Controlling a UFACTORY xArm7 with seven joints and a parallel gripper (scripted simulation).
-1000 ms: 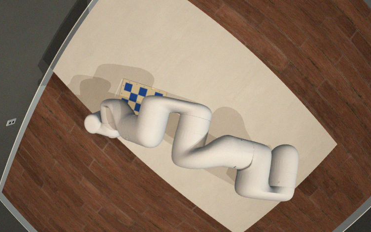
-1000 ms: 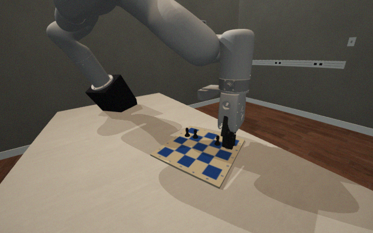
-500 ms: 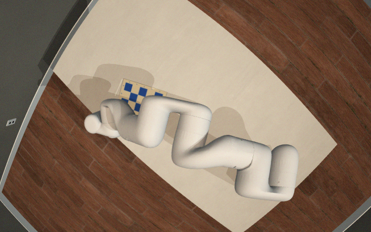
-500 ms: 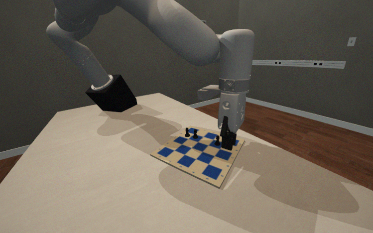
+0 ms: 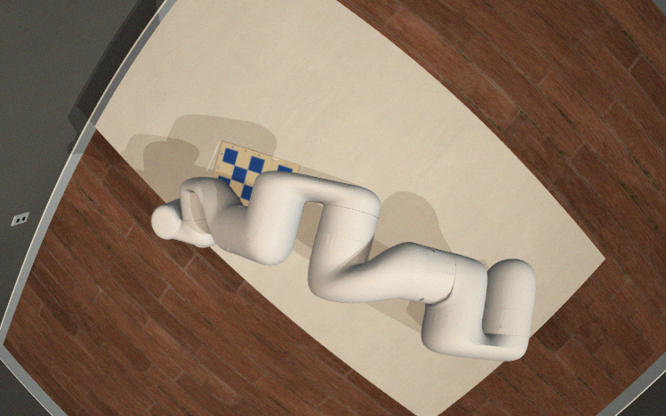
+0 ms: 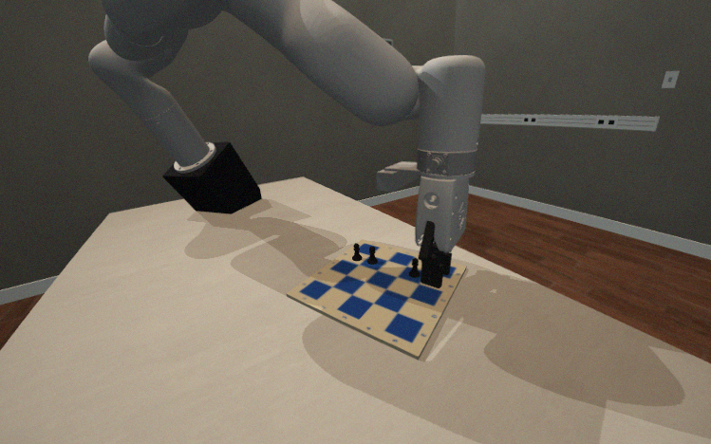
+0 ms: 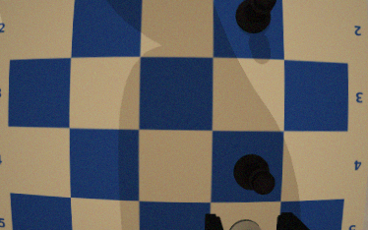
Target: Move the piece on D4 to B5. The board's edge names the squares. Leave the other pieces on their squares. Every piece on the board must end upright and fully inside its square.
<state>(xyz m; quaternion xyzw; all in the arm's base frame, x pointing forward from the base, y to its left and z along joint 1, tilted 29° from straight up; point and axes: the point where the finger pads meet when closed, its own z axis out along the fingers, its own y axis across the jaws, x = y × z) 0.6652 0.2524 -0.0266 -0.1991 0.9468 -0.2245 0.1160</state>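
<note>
The blue and tan chessboard (image 7: 176,123) fills the wrist view and also shows in the exterior view (image 6: 380,289). My gripper (image 7: 247,223) is low over B5, and its black fingers stand apart on either side of the moved piece (image 7: 245,226). Only the top of that piece shows, at the frame's bottom edge. There is a gap between it and each finger. In the exterior view the gripper (image 6: 435,270) hides this piece. A black pawn (image 7: 253,173) stands upright on B4, just ahead of the fingers. Another black pawn (image 7: 255,15) stands on B2.
The exterior view shows two more black pieces (image 6: 356,252) (image 6: 372,254) at the board's far corner and the B4 pawn (image 6: 414,268) right beside the fingers. The arm's black base (image 6: 213,177) stands at the table's far side. In the top view the arm covers most of the board (image 5: 244,168).
</note>
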